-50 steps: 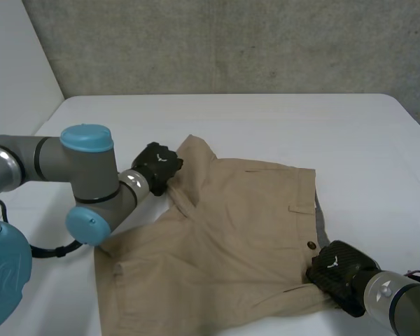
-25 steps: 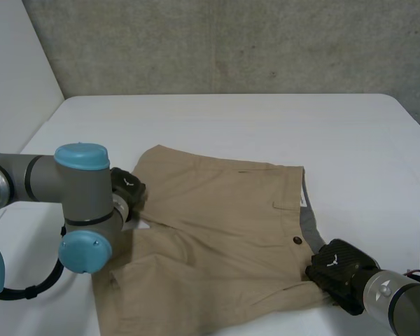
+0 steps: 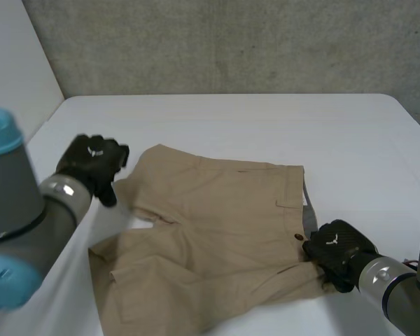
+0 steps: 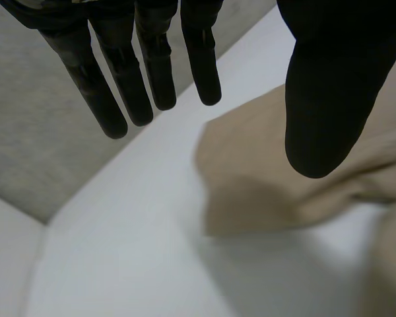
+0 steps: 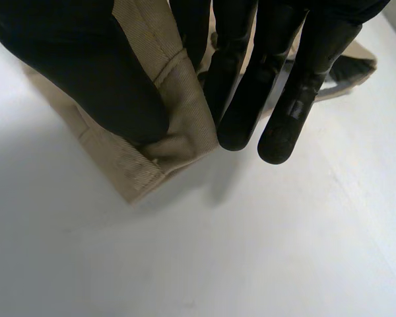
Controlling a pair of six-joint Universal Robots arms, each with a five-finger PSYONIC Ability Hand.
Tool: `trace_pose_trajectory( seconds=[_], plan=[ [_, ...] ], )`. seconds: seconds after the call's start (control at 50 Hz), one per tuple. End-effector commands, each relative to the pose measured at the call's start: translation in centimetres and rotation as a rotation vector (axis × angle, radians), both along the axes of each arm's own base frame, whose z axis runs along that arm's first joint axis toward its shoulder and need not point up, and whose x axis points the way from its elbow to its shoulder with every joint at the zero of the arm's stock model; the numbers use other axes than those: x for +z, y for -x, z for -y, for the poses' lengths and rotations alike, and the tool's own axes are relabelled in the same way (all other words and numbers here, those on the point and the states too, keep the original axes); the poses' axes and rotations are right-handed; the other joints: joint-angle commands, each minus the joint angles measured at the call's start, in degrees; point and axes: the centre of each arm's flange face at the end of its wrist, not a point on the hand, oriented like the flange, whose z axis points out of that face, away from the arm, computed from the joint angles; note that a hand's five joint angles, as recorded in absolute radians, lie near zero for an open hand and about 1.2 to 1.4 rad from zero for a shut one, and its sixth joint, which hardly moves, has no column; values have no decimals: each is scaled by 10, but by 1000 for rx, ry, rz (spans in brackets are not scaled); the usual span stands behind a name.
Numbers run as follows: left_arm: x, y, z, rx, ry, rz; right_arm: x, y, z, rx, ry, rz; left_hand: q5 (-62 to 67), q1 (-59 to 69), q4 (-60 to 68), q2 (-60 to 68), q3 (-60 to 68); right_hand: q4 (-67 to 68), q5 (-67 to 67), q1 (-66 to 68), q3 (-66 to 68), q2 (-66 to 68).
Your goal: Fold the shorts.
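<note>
The tan shorts (image 3: 217, 231) lie spread across the white table (image 3: 266, 119), waistband toward my right arm. My left hand (image 3: 91, 164) hovers just off the far left leg corner, with its fingers (image 4: 152, 59) straight and spread and nothing between them and the thumb. To the right of that palm lies the leg's corner (image 4: 270, 178). My right hand (image 3: 336, 252) sits at the near waistband corner by the button. There its thumb (image 5: 86, 72) and fingers pinch the folded waistband (image 5: 178, 112).
White tabletop (image 4: 119, 251) stretches to the left of the shorts and behind them up to the grey concrete wall (image 3: 231, 42). Bare table (image 5: 251, 251) also lies beyond my right hand's fingertips. A dark inner lining (image 3: 309, 217) peeks out at the waistband.
My left hand carried the leg corner to the left, then let go of it, opened and lifted away. The leg now lies flat. My right hand has kept its pinch.
</note>
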Motion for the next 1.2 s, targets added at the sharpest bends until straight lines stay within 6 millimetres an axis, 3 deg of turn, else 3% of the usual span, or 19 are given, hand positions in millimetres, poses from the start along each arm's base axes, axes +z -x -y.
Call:
trace_pose_trajectory(
  seconds=[0.02, 0.16, 0.34, 0.54, 0.86, 1.2],
  plan=[
    [-8, -9, -82, -146, -227, -74, 2, -4, 6, -39, 5, 107, 82, 82, 82, 85, 84, 119, 121, 241, 125, 128],
    [-23, -19, -126, -176, -370, -83, 3, -6, 12, -66, 34, 158, 77, 77, 77, 80, 79, 119, 121, 241, 125, 128],
    [-45, -26, -154, -192, -469, -45, 3, -6, 15, -84, 42, 173, 36, 36, 37, 40, 38, 119, 121, 241, 125, 128],
    [-60, -26, -155, -193, -458, -43, 2, -7, 13, -77, 39, 175, -34, -34, -34, -31, -32, 119, 121, 241, 125, 128],
    [-81, -26, -149, -160, -407, -8, 1, -7, 12, -75, 34, 178, 71, 72, 72, 75, 74, 119, 121, 241, 125, 128],
    [-87, -17, -167, -227, -360, 19, 0, -7, 10, -74, 28, 177, 92, 92, 92, 95, 94, 119, 121, 241, 125, 128]
  ],
)
